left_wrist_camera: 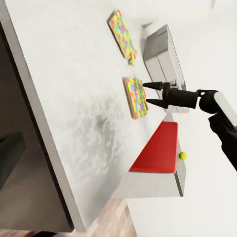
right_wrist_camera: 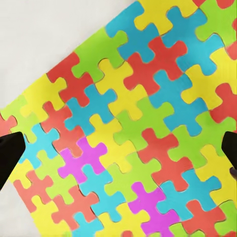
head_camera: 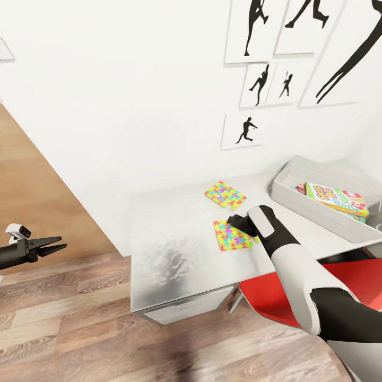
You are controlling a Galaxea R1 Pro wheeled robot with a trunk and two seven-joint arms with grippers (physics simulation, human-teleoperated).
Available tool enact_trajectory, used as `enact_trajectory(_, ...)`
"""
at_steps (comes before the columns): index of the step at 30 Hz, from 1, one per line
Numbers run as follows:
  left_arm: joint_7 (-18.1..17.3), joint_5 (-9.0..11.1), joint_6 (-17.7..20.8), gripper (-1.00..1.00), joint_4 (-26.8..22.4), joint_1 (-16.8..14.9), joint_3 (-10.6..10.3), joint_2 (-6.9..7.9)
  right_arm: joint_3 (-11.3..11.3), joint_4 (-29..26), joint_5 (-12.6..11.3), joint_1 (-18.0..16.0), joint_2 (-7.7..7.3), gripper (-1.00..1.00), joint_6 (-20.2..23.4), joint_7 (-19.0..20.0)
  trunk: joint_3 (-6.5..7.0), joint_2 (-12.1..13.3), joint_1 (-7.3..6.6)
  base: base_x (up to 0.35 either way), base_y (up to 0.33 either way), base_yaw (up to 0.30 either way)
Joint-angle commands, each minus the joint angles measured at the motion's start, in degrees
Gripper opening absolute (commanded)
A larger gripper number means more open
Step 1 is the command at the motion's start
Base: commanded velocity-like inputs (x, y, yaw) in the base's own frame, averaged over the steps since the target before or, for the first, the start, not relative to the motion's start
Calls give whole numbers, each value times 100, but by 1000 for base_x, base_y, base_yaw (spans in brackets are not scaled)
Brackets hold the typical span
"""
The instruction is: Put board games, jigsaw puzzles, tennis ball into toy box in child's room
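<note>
Two jigsaw puzzles lie flat on the pale grey table (head_camera: 175, 254): one nearer the wall (head_camera: 225, 194) and one nearer the front (head_camera: 231, 239). My right gripper (head_camera: 233, 220) hovers open just above the nearer puzzle (right_wrist_camera: 123, 98), its fingertips (right_wrist_camera: 10, 158) spread wide with nothing between them. The left wrist view shows the same open gripper (left_wrist_camera: 147, 94) over that puzzle (left_wrist_camera: 133, 98). The grey toy box (head_camera: 297, 175) stands at the right with a green-red-yellow board game (head_camera: 334, 197) inside. A tennis ball (left_wrist_camera: 183, 156) shows beside the red chair; its support is unclear. My left gripper (head_camera: 50, 245) hangs open over the floor.
A red chair (head_camera: 270, 297) is tucked under the table's front, below my right arm. The white wall with black sports prints (head_camera: 254, 85) backs the table. Wood-plank floor (head_camera: 79, 318) lies to the left and front of the table.
</note>
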Motion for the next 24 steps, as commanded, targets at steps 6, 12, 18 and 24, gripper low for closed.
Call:
enact_trajectory(6, -20, 4, 60, 100, 2, -6, -6, 0, 15, 260, -242, -1, 7, 100, -49, -43, -11, -7, 5, 0, 124, 0)
enact_trajectory(12, -20, 8, 60, 100, 2, -6, -6, 0, 16, 260, -242, -1, 10, 100, -49, -42, -11, -7, 5, 0, 102, 0)
enact_trajectory(18, -20, 12, 58, 100, 2, -6, -6, 0, 16, 260, -242, -1, 10, 100, -49, -41, -11, -7, 5, 0, 40, 0)
enact_trajectory(24, -20, 12, 58, 100, 2, -6, -10, -8, 23, 260, -242, 0, 10, 100, -49, -40, -11, -7, 5, 0, 85, 0)
